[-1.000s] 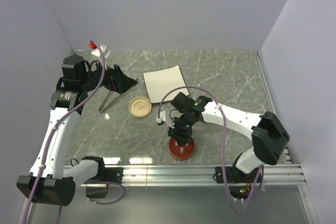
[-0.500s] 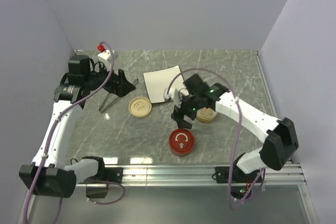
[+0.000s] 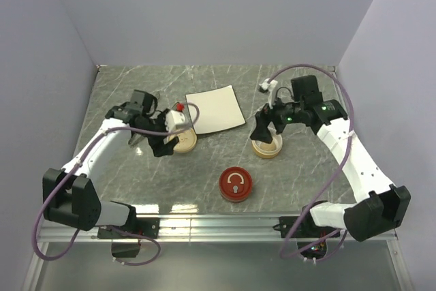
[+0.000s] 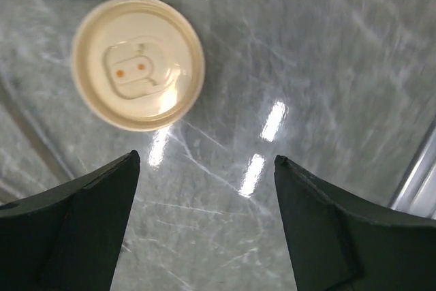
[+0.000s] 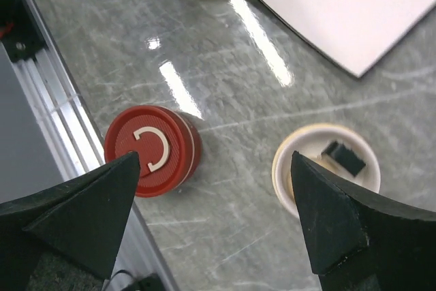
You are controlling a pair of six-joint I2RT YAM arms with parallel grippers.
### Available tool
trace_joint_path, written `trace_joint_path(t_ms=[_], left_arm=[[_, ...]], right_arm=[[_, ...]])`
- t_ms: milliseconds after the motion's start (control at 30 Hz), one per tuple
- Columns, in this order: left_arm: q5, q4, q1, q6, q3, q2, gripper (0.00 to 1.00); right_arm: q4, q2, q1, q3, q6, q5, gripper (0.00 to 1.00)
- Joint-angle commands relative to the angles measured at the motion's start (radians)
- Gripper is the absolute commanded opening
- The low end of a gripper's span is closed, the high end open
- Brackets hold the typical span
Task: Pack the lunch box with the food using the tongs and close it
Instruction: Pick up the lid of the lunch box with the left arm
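Observation:
The lunch box lies in parts. A cream bowl (image 3: 267, 148) (image 5: 325, 168) holds pale tan food with a small dark piece; no other food shows. A red round part with a white handle mark (image 3: 236, 184) (image 5: 151, 149) stands near the front. A cream lid with a face (image 3: 182, 140) (image 4: 138, 63) lies left of centre. My left gripper (image 3: 163, 144) (image 4: 206, 159) hangs open over bare table just in front of the lid. My right gripper (image 3: 261, 130) (image 5: 216, 159) is open above the table between the red part and the bowl. The tongs are hidden under my left arm.
A white square plate (image 3: 214, 108) (image 5: 354, 5) lies bare at the back middle. A metal rail (image 3: 225, 221) runs along the near table edge. Grey walls close in the left, back and right sides.
My right gripper let go of the red part, opened wide and swung back right over the bowl. My left arm swung from the back left toward the cream lid.

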Motion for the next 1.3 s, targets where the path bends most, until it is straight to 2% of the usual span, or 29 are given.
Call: trace_joint_path(t_ms=[0, 167, 500, 633, 1067, 1167, 1267], left_arm=[[-0.077, 0.063, -0.070, 0.266, -0.053, 0.010, 0.84], [-0.106, 0.051, -0.131, 0.363, -0.063, 0.114, 0.79], [-0.135, 0.146, -0.171, 0.461, -0.063, 0.250, 0.59], [-0.149, 0.155, -0.182, 0.470, -0.081, 0.279, 0.49], [-0.212, 0.254, -0.219, 0.416, -0.175, 0.329, 0.38], [-0.226, 0.280, -0.228, 0.377, -0.190, 0.337, 0.31], [-0.229, 0.269, -0.243, 0.337, -0.190, 0.342, 0.15]], right_arm=[[-0.036, 0.021, -0.098, -0.019, 0.060, -0.134, 0.98], [-0.028, 0.010, -0.218, -0.043, 0.109, -0.217, 0.99], [0.013, -0.066, -0.276, -0.080, 0.158, -0.209, 1.00], [0.002, -0.074, -0.301, -0.083, 0.147, -0.225, 1.00], [-0.047, -0.054, -0.336, -0.079, 0.100, -0.281, 1.00], [-0.044, -0.050, -0.335, -0.083, 0.106, -0.285, 1.00], [-0.031, -0.046, -0.336, -0.089, 0.112, -0.294, 1.00]])
